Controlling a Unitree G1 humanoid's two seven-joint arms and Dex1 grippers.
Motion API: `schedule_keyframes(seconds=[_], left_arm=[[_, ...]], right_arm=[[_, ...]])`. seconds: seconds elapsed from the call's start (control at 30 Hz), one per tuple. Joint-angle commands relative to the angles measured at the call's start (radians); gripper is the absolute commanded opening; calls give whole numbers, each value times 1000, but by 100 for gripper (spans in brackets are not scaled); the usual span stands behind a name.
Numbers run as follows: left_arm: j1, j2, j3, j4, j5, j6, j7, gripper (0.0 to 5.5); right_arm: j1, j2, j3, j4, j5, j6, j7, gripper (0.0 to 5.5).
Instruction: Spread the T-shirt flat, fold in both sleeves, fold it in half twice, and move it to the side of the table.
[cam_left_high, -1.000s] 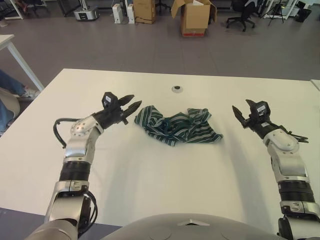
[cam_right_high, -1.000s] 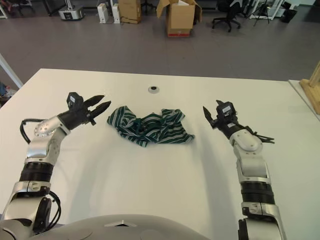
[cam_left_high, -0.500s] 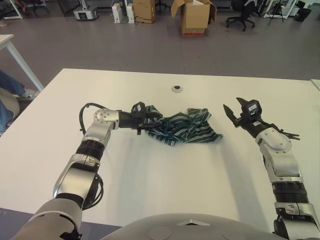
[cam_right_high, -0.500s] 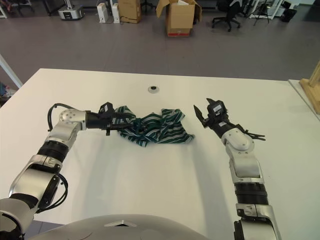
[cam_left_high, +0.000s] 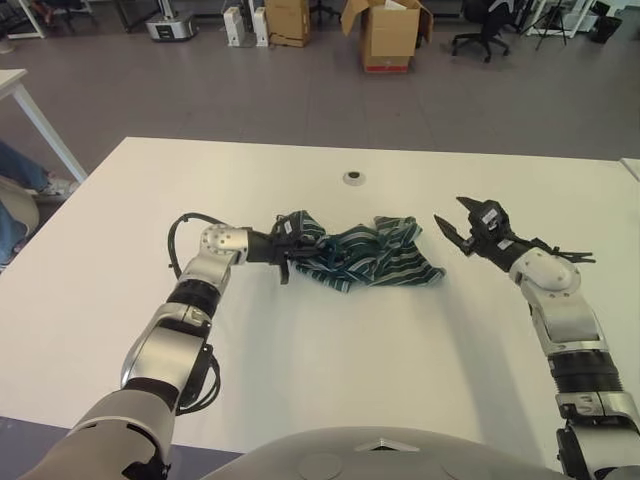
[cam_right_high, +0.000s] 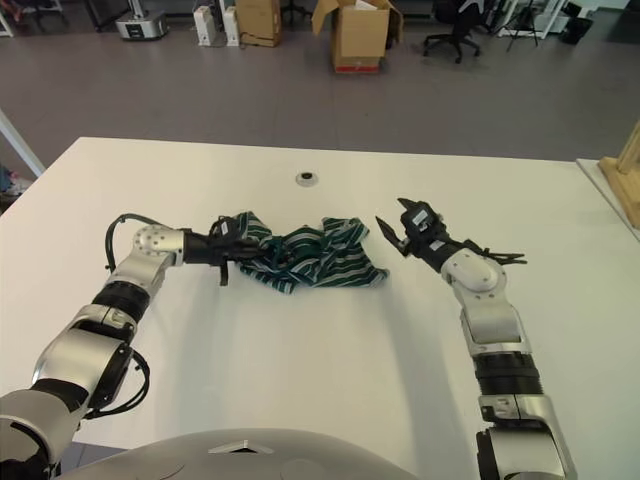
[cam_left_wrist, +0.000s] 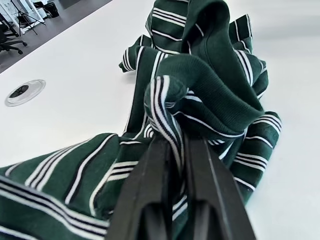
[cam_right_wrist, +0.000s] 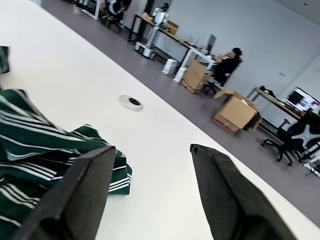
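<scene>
A green T-shirt with white stripes (cam_left_high: 365, 255) lies crumpled in a heap in the middle of the white table (cam_left_high: 330, 350). My left gripper (cam_left_high: 284, 245) lies low at the heap's left end, shut on a fold of the T-shirt; the left wrist view has its fingers (cam_left_wrist: 195, 170) pinched together on a bunched ridge of fabric (cam_left_wrist: 200, 90). My right gripper (cam_left_high: 450, 214) hovers open just right of the heap, a short gap from the cloth. In the right wrist view its fingers (cam_right_wrist: 80, 195) stand wide apart with the T-shirt (cam_right_wrist: 35, 150) beyond them.
A round cable grommet (cam_left_high: 353, 178) is set in the table behind the shirt. White tabletop stretches to both sides and in front of the heap. Boxes (cam_left_high: 390, 35) and office chairs stand on the floor beyond the far edge.
My left gripper has moved right onto the shirt's left end and shut on the fabric. My right gripper has moved left toward the heap, staying open.
</scene>
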Motion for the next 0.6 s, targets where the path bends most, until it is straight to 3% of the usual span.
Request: schedule_keyframes(seconds=[0.03,0.17,0.4,0.6], left_arm=[[20,-4,-1,-16,20,-20,12,3],[41,-16,-6,-32,27,-37,29,3],[79,-50,-6,-80,16,-30,61,3],[113,-44,5,-118,10,-25,79,0]], right_arm=[[-161,-99,103,129,-66,-110,194,281],[-357,-112,213,326,-131,-226,371,281],[-550,-23,357,603,-212,-377,544,281],[-584,-7,365,706,-224,-439,578,170]])
